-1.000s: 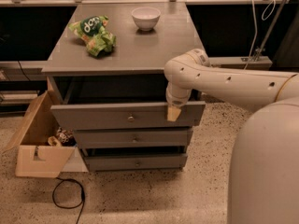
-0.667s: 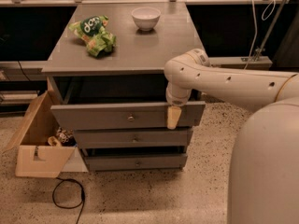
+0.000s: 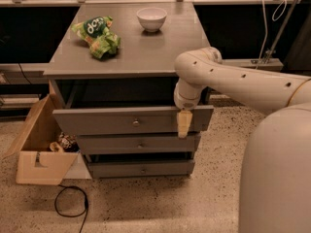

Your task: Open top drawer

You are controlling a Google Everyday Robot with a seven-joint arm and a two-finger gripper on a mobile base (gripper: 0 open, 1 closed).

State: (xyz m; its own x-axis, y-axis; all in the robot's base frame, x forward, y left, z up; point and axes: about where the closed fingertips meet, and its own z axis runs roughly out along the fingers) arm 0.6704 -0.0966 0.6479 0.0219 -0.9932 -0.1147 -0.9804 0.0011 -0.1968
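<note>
The top drawer (image 3: pixel 97 121) is the tallest grey front with a small round metal knob (image 3: pixel 136 123). It stands pulled out some way from the grey cabinet, with a dark gap behind its front panel. My gripper (image 3: pixel 183 124) hangs from the white arm (image 3: pixel 228 79) at the drawer's top edge, right of the knob, and its yellowish tip lies against the front panel. Two shallower drawers sit below: the middle one (image 3: pixel 138 143) and the bottom one (image 3: pixel 141 169).
A green snack bag (image 3: pixel 97 35) and a white bowl (image 3: pixel 151 18) sit on the cabinet top (image 3: pixel 131 52). An open cardboard box (image 3: pixel 39 152) stands on the floor at the left, with a black cable (image 3: pixel 70 205) in front. My white body (image 3: pixel 277 178) fills the right.
My gripper has shifted slightly over the top drawer's front panel. The drawer itself has hardly moved.
</note>
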